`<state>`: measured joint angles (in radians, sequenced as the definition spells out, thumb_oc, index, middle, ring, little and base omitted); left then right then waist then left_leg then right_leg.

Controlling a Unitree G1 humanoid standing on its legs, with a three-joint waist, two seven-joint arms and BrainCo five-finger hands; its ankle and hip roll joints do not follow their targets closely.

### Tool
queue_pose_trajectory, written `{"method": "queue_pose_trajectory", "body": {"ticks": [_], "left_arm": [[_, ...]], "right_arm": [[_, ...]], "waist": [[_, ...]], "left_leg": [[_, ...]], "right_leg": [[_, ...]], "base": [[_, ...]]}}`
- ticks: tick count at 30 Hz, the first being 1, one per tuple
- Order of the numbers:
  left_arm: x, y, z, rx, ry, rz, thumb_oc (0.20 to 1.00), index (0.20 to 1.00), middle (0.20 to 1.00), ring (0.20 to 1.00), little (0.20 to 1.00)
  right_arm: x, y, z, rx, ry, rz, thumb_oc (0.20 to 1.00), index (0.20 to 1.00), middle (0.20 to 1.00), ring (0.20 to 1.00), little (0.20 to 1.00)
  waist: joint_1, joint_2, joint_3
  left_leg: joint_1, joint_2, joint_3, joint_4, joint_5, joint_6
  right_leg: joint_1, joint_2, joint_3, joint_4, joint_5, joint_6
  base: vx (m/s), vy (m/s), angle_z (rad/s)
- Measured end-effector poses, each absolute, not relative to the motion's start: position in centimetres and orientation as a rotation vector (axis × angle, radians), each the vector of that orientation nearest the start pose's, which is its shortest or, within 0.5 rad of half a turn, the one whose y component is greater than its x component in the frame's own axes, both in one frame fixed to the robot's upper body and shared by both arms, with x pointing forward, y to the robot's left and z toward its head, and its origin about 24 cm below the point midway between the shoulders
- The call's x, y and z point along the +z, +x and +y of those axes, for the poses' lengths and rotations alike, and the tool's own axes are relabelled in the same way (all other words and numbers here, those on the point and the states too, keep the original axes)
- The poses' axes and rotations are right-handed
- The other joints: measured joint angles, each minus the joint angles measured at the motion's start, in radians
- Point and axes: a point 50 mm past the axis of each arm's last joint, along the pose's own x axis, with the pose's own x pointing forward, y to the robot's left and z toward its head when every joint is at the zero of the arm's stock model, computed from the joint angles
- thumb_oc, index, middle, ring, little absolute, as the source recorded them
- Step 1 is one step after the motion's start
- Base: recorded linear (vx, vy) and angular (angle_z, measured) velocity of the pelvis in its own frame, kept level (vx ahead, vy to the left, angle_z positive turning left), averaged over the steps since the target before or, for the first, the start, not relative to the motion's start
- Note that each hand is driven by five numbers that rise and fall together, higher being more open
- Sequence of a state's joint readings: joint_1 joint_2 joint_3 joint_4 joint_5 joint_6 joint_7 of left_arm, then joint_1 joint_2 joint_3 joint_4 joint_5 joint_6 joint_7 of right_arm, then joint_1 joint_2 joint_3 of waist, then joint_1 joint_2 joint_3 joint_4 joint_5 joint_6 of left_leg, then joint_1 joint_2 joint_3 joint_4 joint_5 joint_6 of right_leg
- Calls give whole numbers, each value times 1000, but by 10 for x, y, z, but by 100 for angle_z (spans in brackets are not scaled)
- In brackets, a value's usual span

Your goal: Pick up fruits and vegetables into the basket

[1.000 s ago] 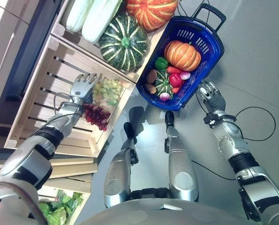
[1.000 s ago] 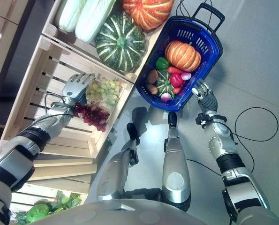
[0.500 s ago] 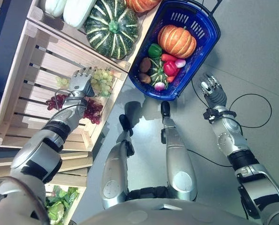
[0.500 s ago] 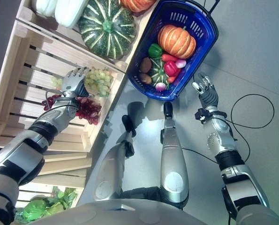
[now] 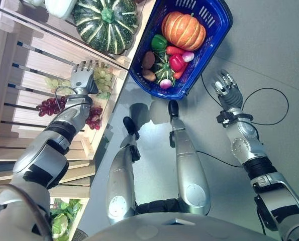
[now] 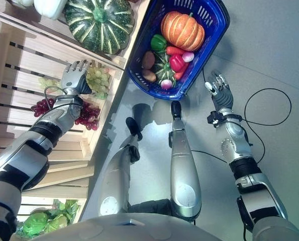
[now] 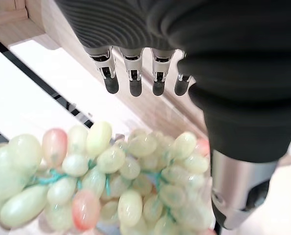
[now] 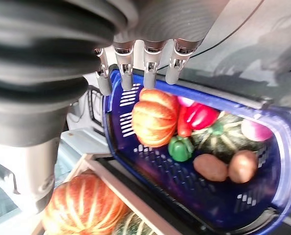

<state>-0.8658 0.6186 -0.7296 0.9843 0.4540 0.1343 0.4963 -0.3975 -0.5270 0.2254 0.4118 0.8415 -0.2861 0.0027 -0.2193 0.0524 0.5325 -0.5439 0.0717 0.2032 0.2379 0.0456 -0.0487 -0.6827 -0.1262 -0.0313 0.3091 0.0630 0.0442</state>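
Left hand [image 5: 84,79]: stood over the green grapes [image 5: 103,80] in the wooden crate [image 5: 18,70], fingers straight and spread wide, holding nothing. In its wrist view the fingertips [image 7: 135,87] hung above the bunch, not touching it.

Right hand [image 5: 226,88]: hung open over the floor just beside the blue basket [image 5: 217,35], fingers relaxed, empty.

Green grapes: lay by the crate's far right corner against the side wall, a loose cluster on green stems.

Red grapes [image 5: 91,115]: lay in the same crate under the left forearm, partly covered by it.

Blue basket: stood on the floor beside the crates and already held an orange pumpkin [image 5: 183,30], a green pepper [image 5: 159,42], a red pepper [image 5: 177,62], a small striped squash [image 5: 163,68] and two brown potatoes [image 5: 148,60].

Big striped squash [image 5: 106,20]: sat in the next crate, untouched.

Handling note: the step seemed to be the reach for the green grapes. The bunch would probably sag and shed, so the hand ought to come straight down, close round the thick middle or the stem rather than pinch a single grape, and lift clear of the crate wall before crossing to the basket.
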Motion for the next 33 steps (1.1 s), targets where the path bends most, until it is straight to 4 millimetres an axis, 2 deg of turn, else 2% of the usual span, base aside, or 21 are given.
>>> {"method": "queue_pose_trajectory", "body": {"ticks": [8,19,29,33], "left_arm": [[113,379,258,354,1605,16,1000,1000,1000,1000,1000],[116,380,262,402,1626,52,1000,1000,1000,1000,1000],[132,384,265,478,1684,36,1000,1000,1000,1000,1000],[140,385,266,513,1782,5,1000,1000,1000,1000,1000]], "right_arm": [[107,324,-220,61,256,-242,1000,1000,1000,1000,1000],[117,324,-216,75,263,-290,1000,1000,1000,1000,1000],[137,326,-209,104,273,-384,1000,1000,1000,1000,1000],[145,325,-206,119,278,-424,1000,1000,1000,1000,1000]], "waist": [[-6,0,0],[-14,-6,3],[-18,-8,4],[-19,-9,4]], "left_leg": [[-69,8,-1,60,-20,3],[-142,18,-1,106,-36,3],[-198,19,-11,126,-40,3],[-230,20,-13,140,-42,4]], "right_leg": [[-58,1,11,27,-4,5],[-122,7,17,43,-3,4],[-172,7,16,62,-3,-3],[-201,7,16,70,-6,1]], "base": [[-12,-20,-2],[-4,-2,-1],[0,0,0],[0,0,0]]}}
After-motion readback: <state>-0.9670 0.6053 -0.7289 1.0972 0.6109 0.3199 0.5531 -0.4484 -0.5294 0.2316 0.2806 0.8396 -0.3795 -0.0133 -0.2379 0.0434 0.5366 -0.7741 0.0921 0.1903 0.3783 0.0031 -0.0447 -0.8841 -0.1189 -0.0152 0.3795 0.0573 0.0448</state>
